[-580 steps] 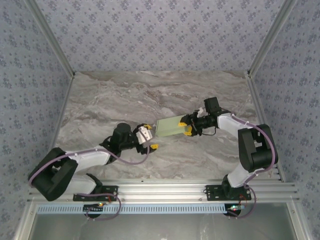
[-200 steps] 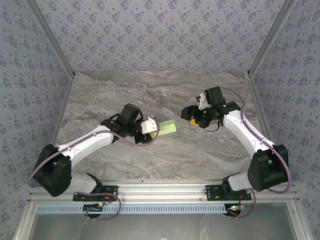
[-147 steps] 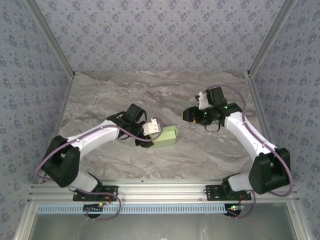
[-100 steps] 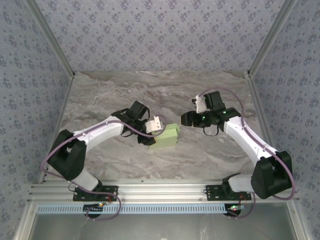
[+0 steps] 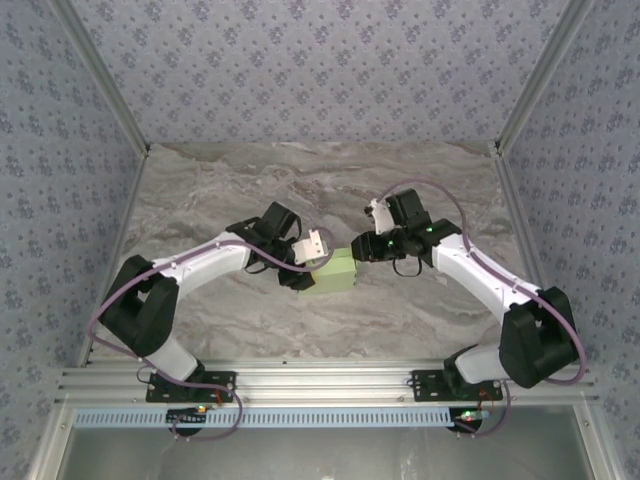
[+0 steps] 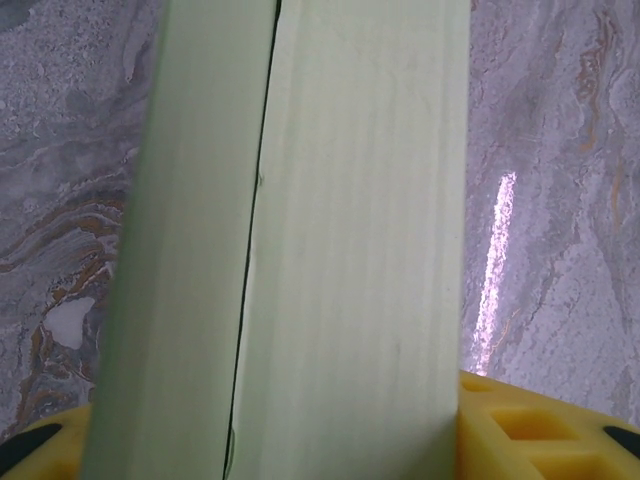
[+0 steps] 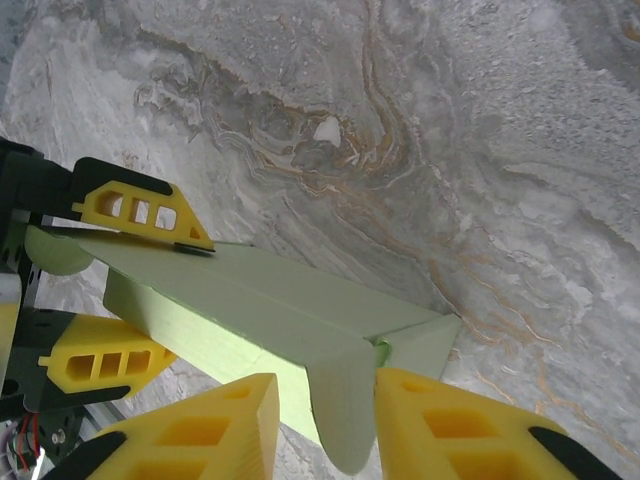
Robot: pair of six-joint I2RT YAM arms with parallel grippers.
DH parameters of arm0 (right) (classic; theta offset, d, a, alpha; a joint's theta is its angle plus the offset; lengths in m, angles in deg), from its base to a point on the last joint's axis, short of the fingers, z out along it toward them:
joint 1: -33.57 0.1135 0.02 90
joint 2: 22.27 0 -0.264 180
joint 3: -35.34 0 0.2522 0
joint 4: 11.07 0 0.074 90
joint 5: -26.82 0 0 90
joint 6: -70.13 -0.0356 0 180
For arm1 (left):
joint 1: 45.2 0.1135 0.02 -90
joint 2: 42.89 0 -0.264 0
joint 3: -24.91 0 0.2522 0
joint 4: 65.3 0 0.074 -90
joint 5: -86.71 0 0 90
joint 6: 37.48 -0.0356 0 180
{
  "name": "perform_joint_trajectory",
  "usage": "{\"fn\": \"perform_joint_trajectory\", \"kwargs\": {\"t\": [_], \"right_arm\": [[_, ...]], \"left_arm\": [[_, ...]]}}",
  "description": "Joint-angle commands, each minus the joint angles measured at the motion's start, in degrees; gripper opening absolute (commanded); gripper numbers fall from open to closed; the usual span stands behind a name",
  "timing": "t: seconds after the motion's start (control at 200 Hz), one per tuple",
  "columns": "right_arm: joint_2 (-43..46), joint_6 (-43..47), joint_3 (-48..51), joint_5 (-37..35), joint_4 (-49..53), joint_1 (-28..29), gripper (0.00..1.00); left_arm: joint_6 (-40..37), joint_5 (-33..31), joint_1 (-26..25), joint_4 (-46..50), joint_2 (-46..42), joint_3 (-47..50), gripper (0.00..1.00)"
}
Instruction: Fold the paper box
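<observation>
The box [image 6: 350,250] reaches straight out from between the yellow jaws, its near end touching both; a dark seam runs along it, left of centre; marbled table [image 6: 560,150] lies beyond on both sides, with a glare streak on the right.

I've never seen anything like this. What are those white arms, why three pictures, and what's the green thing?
They are two robot arms bolted at the near edge of a marble-patterned table. The wide picture looks down from above; each close-up comes from a camera on one wrist. The left claw grips one end of a pale green paper box. The right claw has its yellow fingers either side of the box's end flap, with a gap showing.
</observation>
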State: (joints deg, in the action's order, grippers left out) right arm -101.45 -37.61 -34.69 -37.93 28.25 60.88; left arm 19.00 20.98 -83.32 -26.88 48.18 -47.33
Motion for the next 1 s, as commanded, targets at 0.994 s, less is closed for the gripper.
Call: {"fn": "perform_joint_trajectory", "kwargs": {"t": [0.994], "right_arm": [[-0.63, -8.65, 2.83, -11.22, -2.79, 5.83, 0.15]], "left_arm": [[5.01, -2.18, -1.74, -11.11, -5.19, 7.16, 0.5]]}}
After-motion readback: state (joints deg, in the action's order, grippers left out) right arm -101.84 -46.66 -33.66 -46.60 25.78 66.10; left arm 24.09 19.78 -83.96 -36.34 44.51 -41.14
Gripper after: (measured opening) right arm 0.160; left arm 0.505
